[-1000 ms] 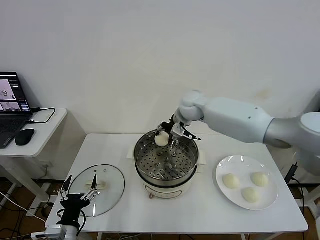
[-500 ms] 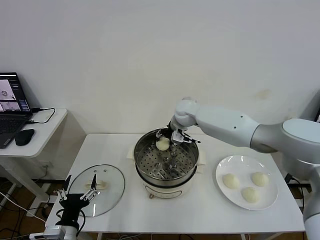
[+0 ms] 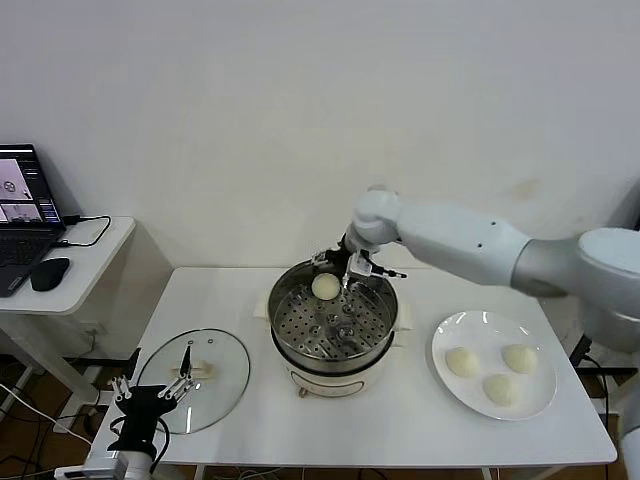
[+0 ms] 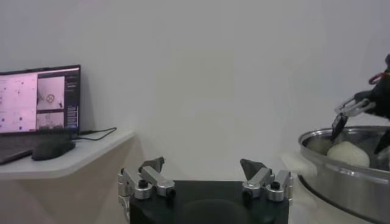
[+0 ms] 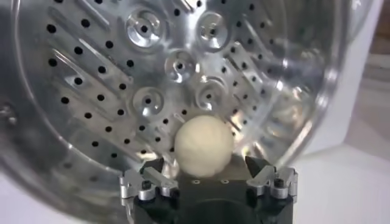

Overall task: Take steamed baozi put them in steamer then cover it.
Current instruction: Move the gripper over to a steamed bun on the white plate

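Note:
One baozi [image 3: 325, 287] lies on the perforated tray at the back of the steamer [image 3: 333, 325]. My right gripper [image 3: 350, 266] hovers just above it, open, its fingers apart on both sides of the bun and not touching it. In the right wrist view the baozi [image 5: 204, 146] rests near the pot wall, with the gripper [image 5: 204, 165] spread around it. Three more baozi [image 3: 498, 372] sit on the white plate [image 3: 448, 330] at the right. The glass cover [image 3: 215, 395] lies flat on the table at the left. My left gripper [image 3: 152, 392] is open and empty, parked beside the cover.
A side table at the far left holds a laptop [image 3: 20, 205] and a mouse [image 3: 48, 272]. The left wrist view shows the steamer's rim [image 4: 341, 176] with the baozi [image 4: 348, 154] inside. The wall stands close behind the table.
My right gripper lowered the baozi into the steamer and let it go on the tray. My left gripper has barely moved.

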Available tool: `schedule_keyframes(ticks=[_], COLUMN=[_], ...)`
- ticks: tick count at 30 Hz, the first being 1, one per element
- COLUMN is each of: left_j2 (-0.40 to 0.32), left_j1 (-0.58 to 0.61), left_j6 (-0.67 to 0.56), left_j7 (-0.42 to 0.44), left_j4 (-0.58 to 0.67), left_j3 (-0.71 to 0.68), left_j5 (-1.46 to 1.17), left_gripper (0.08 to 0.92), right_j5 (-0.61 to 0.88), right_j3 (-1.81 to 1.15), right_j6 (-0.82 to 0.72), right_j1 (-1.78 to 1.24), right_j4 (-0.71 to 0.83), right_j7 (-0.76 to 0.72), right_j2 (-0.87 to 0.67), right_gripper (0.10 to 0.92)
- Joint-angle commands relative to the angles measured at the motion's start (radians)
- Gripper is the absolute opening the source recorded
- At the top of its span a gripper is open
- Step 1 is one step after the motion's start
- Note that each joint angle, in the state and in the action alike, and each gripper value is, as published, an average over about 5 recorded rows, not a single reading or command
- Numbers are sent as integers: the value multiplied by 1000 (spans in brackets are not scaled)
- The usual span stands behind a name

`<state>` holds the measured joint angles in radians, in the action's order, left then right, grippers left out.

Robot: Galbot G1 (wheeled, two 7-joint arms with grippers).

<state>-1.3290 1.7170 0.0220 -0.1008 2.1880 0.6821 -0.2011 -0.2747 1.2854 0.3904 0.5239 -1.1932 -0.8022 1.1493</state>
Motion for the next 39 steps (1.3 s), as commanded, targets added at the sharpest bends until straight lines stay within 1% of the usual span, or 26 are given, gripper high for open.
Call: schedule_keyframes(ticks=[1, 5, 7, 11, 15, 20, 29, 39], left_j2=[5, 17, 24, 36, 46, 51, 44, 42], left_j1=[2, 6, 6, 2, -1, -8, -20, -14], left_j6=[11, 16, 16, 18, 18, 20, 21, 24], left_j7=[2, 4, 4, 3, 1, 1, -4, -4], left_j4=[14, 25, 23, 17, 8, 1, -31, -30], left_j3=[17, 20, 20, 18, 22, 24, 25, 43], left_j5=[-11, -15, -15, -18, -27, -32, -30, -29], left_gripper=[823, 823, 823, 823, 823, 823, 823, 823], right_j5=[491, 603, 632, 621, 554, 454, 358, 260], right_j3=[48, 50, 52, 83, 105, 105, -168, -263], right_j6=[-503, -678, -729, -765, -734, -702, -689, -663], right_j1=[209, 264, 281, 289, 241, 121, -274, -420], right_j4=[-322, -448, -493, -534, -516, -444, -329, -209], right_j7=[-130, -125, -127, -130, -128, -128, -128, -145], right_j2=[-238, -400, -487, -616, -686, -713, -701, -607], right_gripper=[823, 822, 823, 823, 822, 823, 823, 823])
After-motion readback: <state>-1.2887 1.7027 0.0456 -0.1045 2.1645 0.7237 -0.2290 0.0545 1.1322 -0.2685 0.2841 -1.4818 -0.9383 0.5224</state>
